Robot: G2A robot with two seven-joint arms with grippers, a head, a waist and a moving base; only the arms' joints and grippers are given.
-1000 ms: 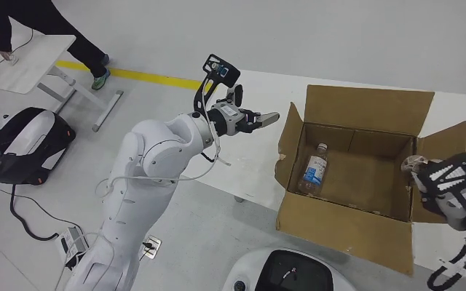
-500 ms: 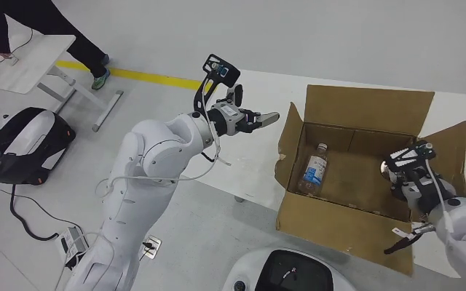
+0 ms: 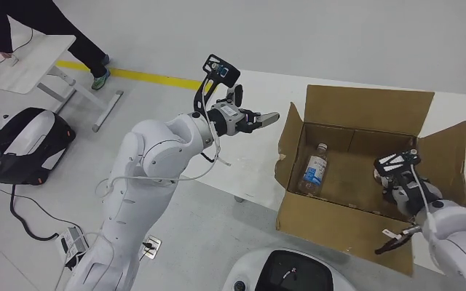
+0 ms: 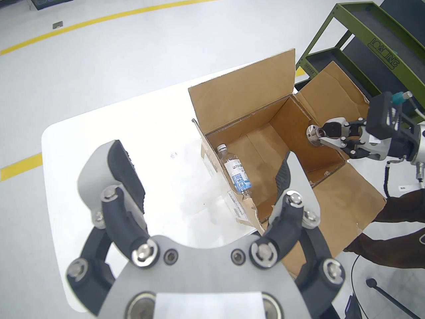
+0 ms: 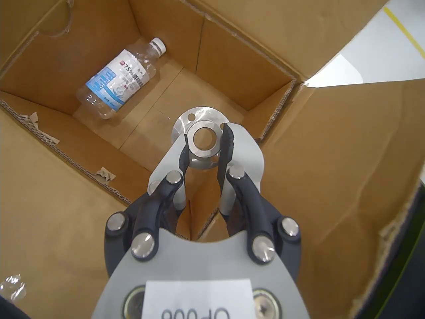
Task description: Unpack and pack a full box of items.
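The right end effector is clenching a metal flange by its hub, hanging over the open cardboard box at the right of the top view. A clear plastic bottle is lying on the box floor, toward its left side. Lowering the flange onto bare floor right of the bottle before releasing is looking wisest. The left end effector is hovering released above the tabletop, near frame centre

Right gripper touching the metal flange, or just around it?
Touching. In the right wrist view the fingers of the right gripper press both sides of the metal flange hub, no gap, above the cardboard box.
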